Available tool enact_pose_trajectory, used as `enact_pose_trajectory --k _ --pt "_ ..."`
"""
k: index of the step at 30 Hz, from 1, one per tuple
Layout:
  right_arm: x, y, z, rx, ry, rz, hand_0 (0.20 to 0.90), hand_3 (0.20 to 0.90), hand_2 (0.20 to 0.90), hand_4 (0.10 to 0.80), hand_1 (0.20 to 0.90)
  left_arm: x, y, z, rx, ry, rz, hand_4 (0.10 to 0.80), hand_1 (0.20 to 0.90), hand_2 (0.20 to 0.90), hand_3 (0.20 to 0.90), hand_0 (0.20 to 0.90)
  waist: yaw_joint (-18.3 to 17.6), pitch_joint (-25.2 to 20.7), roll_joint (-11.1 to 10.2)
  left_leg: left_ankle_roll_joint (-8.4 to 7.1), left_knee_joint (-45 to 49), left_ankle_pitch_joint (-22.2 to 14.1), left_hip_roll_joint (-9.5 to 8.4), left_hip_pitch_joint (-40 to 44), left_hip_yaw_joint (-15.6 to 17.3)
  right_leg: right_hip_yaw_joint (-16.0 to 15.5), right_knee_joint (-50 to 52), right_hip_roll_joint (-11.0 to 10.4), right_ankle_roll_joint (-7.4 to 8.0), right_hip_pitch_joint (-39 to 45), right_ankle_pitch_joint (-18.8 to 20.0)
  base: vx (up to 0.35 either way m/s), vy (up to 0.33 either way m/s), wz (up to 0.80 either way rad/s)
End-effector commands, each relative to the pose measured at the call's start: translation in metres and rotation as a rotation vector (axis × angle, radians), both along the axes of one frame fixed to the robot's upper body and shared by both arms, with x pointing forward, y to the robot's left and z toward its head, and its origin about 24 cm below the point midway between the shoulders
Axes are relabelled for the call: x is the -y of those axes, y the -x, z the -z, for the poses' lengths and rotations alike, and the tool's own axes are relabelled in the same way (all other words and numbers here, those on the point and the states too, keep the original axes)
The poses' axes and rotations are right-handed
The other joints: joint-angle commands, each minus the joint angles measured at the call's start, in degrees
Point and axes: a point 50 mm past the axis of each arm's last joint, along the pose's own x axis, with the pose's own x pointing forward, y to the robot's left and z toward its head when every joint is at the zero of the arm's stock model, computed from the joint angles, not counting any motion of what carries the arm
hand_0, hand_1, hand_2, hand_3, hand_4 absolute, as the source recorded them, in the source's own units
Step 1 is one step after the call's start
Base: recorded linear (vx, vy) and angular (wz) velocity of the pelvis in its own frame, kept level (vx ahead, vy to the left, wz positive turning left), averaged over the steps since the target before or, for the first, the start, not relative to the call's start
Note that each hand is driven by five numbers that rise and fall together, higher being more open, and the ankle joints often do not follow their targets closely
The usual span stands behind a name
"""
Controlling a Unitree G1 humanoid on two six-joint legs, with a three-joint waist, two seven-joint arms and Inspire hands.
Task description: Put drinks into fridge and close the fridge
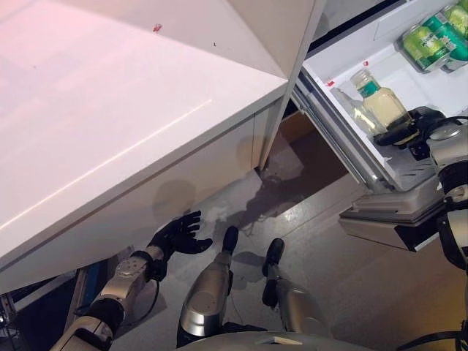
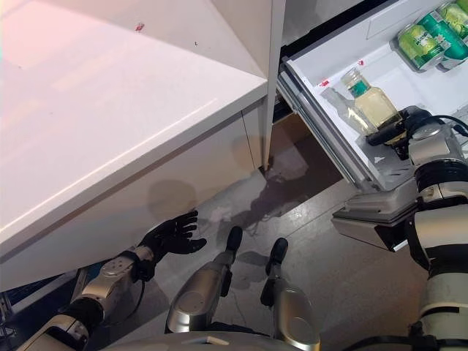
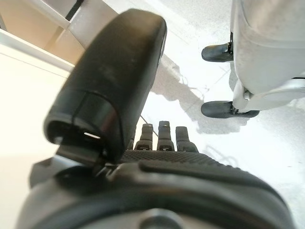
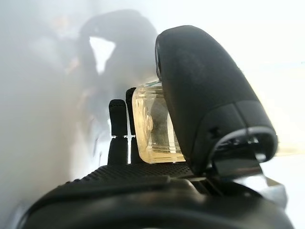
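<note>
A clear bottle of pale yellow drink (image 1: 380, 102) with a green neck band and clear cap is held tilted in the open white fridge drawer (image 1: 402, 172). My right hand (image 1: 411, 131) is shut on its base, thumb and fingers curled round it; the right wrist view shows the bottle (image 4: 152, 129) between my thumb and fingers. Green cans (image 1: 433, 40) lie at the back of the drawer. My left hand (image 1: 179, 235) hangs low over the floor, open and empty, fingers straight in the left wrist view (image 3: 159, 138).
A large white counter (image 1: 110, 124) fills the left, its edge close to the open fridge. The fridge drawer panel (image 1: 387, 219) juts out low on the right. Grey floor (image 1: 344, 278) lies between them.
</note>
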Motion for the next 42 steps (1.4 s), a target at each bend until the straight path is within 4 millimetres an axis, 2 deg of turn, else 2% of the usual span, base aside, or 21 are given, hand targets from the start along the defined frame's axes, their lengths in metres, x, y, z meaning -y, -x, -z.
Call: enact_pose_trajectory --k 1,6,7,8,19,24,30,33,35,38,42 --pt "0.058 0.045 -0.046 -0.118 0.2 0.203 0.3 0.2 0.3 0.1 0.3 -0.012 0.015 0.004 -0.016 -0.022 -0.019 0.8 0.9 0.9 0.9 0.9 -1.38 -1.41 -0.49 0.85 4.71 -3.26 -0.27 -4.4 2.48 -0.81 12.69 -0.13 0.82 -4.57 -7.57 0.019 -0.042 -0.03" --pt "0.057 0.046 -0.054 -0.148 0.151 0.189 0.3 0.2 0.3 0.1 0.3 -0.017 0.015 0.002 -0.016 -0.037 -0.013 0.8 0.9 0.9 0.9 0.9 -0.97 -1.73 -1.2 0.73 4.89 -3.47 -0.25 -4.07 2.43 -0.7 12.23 0.08 0.77 -3.74 -7.65 0.011 -0.04 -0.02" --pt "0.056 0.045 -0.054 -0.169 0.138 0.177 0.641 0.598 0.641 0.498 0.641 -0.018 0.015 0.002 -0.017 -0.04 -0.011 0.8 0.9 0.9 0.9 0.9 -0.85 -1.82 -1.38 0.68 4.83 -3.48 -0.24 -3.95 2.42 -0.73 12.05 0.15 0.78 -3.52 -7.63 0.001 -0.031 -0.02" --pt "0.055 0.045 -0.054 -0.176 0.123 0.169 0.9 0.9 0.9 0.8 0.9 -0.018 0.014 0.001 -0.017 -0.044 -0.009 0.8 0.9 0.9 0.9 0.9 -0.77 -1.83 -1.49 0.64 4.88 -3.47 -0.26 -3.91 2.42 -0.77 11.94 0.17 0.78 -3.34 -7.58 0.0 0.0 0.0" --pt "0.037 0.03 -0.05 -0.16 0.022 0.054 0.9 0.9 0.9 0.8 0.9 -0.021 0.015 0.003 -0.031 -0.065 -0.02 0.8 0.9 0.9 0.9 0.9 -0.56 -2.68 -2.45 0.39 3.43 -3.28 0.0 -2.57 3.19 -0.22 9.26 0.61 1.14 -1.82 -6.56 -0.011 -0.001 0.0" --pt "0.024 0.021 -0.058 -0.131 0.042 -0.097 0.9 0.9 0.9 0.8 0.9 -0.025 0.023 0.01 -0.078 -0.097 -0.039 0.8 0.9 0.9 0.9 0.9 -1.33 -4.51 -3.74 0.23 1.55 -3.07 0.36 -1.05 4.61 0.19 7.8 1.02 1.53 -0.93 -5.97 -0.068 0.029 -0.05" --pt "0.004 0.016 -0.09 0.185 0.092 -0.242 0.9 0.9 0.9 0.8 0.9 -0.03 0.043 0.026 -0.178 -0.12 -0.077 0.8 0.9 0.9 0.9 0.9 -3.38 -8.34 -4.98 0.03 -0.17 -3.57 0.67 2.49 6.04 1.36 7.02 1.09 2.3 1.6 -6.11 -0.029 0.035 -0.15" --pt "-0.01 0.021 -0.107 0.412 0.034 -0.308 0.9 0.9 0.9 0.8 0.9 -0.031 0.056 0.037 -0.24 -0.143 -0.088 0.8 0.9 0.9 0.9 0.9 -5.13 -11.24 -5.55 -0.01 -0.57 -3.87 0.56 3.73 6.52 2.25 6.57 1.01 2.71 2.5 -6.08 0.004 0.03 -0.21" --pt "-0.012 0.028 -0.114 0.554 -0.064 -0.323 0.9 0.9 0.9 0.8 0.9 -0.032 0.064 0.043 -0.279 -0.147 -0.099 0.8 0.9 0.9 0.9 0.9 -6.19 -13.15 -5.72 0.16 -0.5 -4.49 0.37 4.66 6.91 2.97 6.38 1.01 2.95 3.25 -6.3 0.028 0.032 -0.09" --pt "-0.005 0.039 -0.118 0.734 -0.197 -0.282 0.9 0.9 0.9 0.8 0.9 -0.032 0.075 0.051 -0.333 -0.142 -0.116 0.8 0.9 0.9 0.9 0.9 -7.46 -15.84 -5.64 0.39 -0.09 -5.63 0.16 6.02 7.37 3.8 6.34 0.91 3.2 4.45 -6.85 0.08 0.026 -0.21" --pt "0.02 0.057 -0.101 0.965 -0.399 -0.12 0.9 0.9 0.9 0.8 0.9 -0.03 0.088 0.061 -0.402 -0.147 -0.133 0.8 0.9 0.9 0.9 0.9 -8.43 -19.06 -5.31 0.79 0.84 -7.57 -0.16 8.06 7.49 4.93 6.64 0.82 3.35 6.44 -8.01 0.137 0.015 -0.17"
